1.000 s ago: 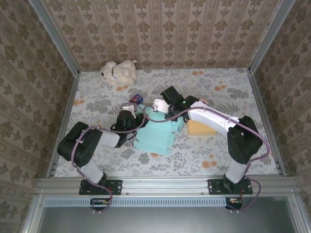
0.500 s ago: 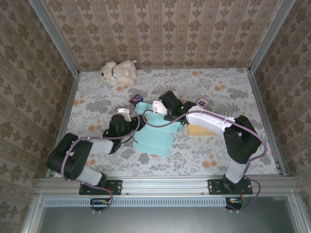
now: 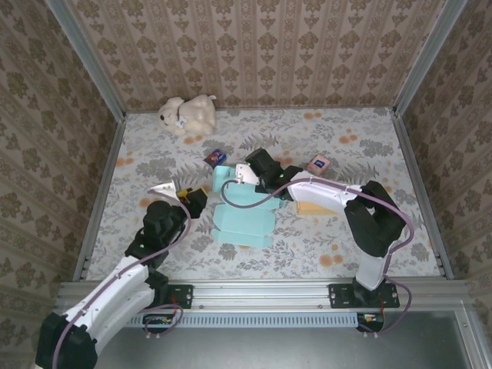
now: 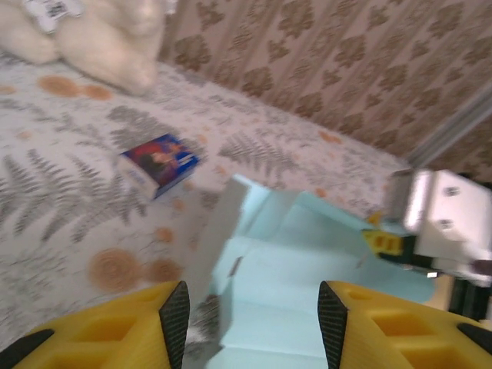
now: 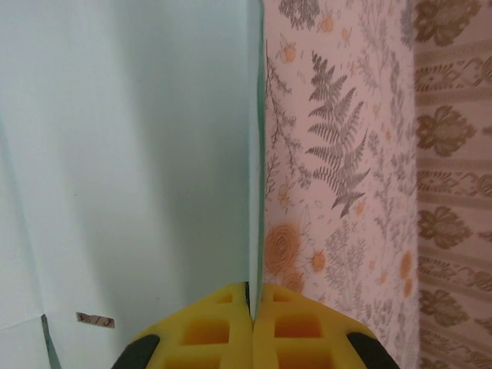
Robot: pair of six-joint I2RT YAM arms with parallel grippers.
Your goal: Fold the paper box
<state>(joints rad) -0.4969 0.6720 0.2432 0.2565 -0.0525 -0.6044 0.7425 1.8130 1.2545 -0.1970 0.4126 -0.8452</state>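
Right pincer, arm stretched low, clamps the box edge; left pincer gapes empty beside it.

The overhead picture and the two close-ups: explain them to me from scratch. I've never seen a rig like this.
This is a robot with two arms bolted at the near edge of a table. The wide picture comes from a fixed camera above and behind the arms. Each close-up comes from a camera on one wrist, with that gripper's yellow fingers at the bottom of the picture. On the flowered table lie a pale blue paper box, partly folded, a plush toy, a small blue packet, a small pink box and a yellow block partly under the right arm. The right gripper is shut, pinching a thin edge of the paper box. The left gripper is open near the box, holding nothing.
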